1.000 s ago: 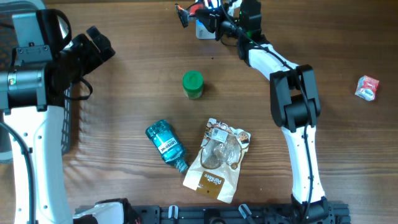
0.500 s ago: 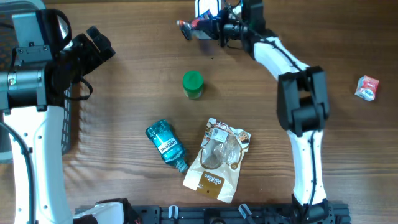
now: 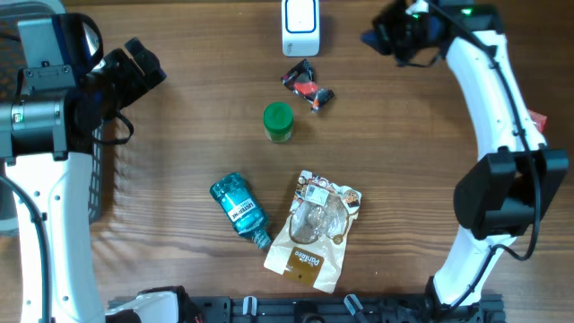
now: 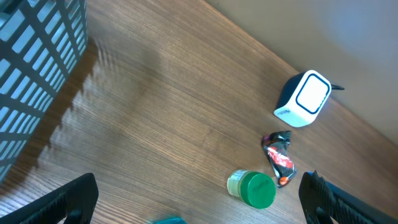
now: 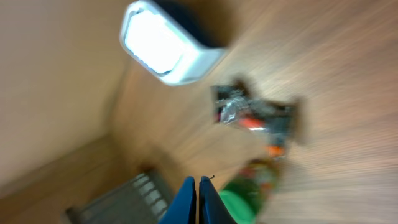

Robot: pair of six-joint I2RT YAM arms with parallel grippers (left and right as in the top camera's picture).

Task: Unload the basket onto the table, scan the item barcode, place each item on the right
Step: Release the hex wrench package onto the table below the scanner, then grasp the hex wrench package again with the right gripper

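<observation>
- Green-lidded jar (image 3: 278, 122): upright on the counter (image 3: 404, 224), lid up. It stands between the left hand (image 3: 148, 61) and the right hand (image 3: 369, 38), well apart from both. In the left wrist view it sits ahead of the left hand, toward its right finger.
- Teal bottle (image 3: 239, 209): lying on its side, white label up. It is further from both hands than the jar.
- Snack pouch (image 3: 314, 231): lying flat, with a clear window above a brown printed band. Its lower corner is just beside the bottle's neck; contact cannot be told.
- Wire basket (image 3: 106, 179): at the counter's edge, near the left hand.
</observation>
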